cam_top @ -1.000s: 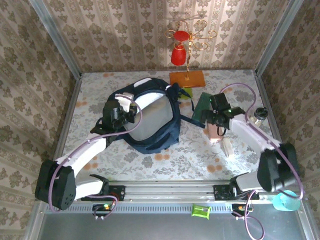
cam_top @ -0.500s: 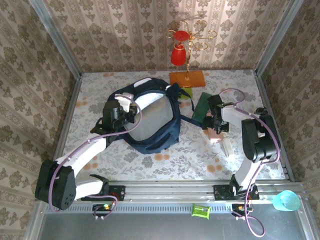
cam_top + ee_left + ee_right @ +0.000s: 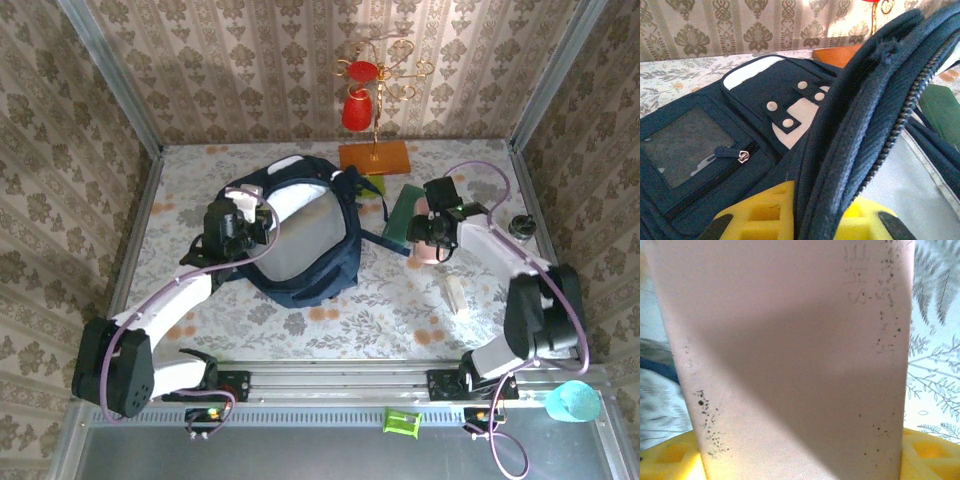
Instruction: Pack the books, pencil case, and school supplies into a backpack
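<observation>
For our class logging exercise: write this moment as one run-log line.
left gripper: clamped on rim of backpack | right gripper: closed on pink piece | pink piece: outside backpack

Two arms, white tubes between bulky black joints. A purple cable loops along the right arm and another along the left arm. The finger pads are bright yellow, blocky, with square hollows moulded in
</observation>
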Action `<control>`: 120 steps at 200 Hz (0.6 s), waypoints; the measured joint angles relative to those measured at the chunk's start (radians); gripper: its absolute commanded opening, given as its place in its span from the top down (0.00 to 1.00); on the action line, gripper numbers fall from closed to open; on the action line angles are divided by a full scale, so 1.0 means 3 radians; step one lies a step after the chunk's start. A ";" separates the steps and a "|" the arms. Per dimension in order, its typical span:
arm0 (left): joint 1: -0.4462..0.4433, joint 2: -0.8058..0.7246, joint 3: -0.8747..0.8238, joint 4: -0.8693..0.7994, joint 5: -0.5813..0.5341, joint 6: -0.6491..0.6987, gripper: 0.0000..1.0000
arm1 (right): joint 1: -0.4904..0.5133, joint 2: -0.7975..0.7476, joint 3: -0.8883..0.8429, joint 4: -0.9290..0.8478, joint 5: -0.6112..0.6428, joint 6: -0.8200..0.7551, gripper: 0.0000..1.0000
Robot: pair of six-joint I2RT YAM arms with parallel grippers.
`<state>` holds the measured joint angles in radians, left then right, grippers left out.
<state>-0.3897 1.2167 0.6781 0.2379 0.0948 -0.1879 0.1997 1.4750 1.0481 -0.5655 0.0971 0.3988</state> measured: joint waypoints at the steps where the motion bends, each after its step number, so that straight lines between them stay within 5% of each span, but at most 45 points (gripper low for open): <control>1: 0.0003 0.0000 0.0000 0.0000 0.0000 -0.0004 1.00 | 0.0009 -0.0033 0.0000 0.0005 0.0000 0.0001 0.56; 49: 0.0192 0.0000 0.0000 -0.0001 0.0161 -0.0273 1.00 | 0.0473 -0.0739 -0.0031 0.0206 -0.0092 -0.0003 0.58; 120: 0.0258 -0.0243 0.0014 -0.0160 0.0264 -0.0448 1.00 | 0.0989 -0.0795 -0.0027 0.0481 -0.0894 -0.0103 0.62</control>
<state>-0.3122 1.1439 0.6823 0.1898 0.1741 -0.3222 0.4965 1.2366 1.0401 -0.4213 -0.1711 0.3679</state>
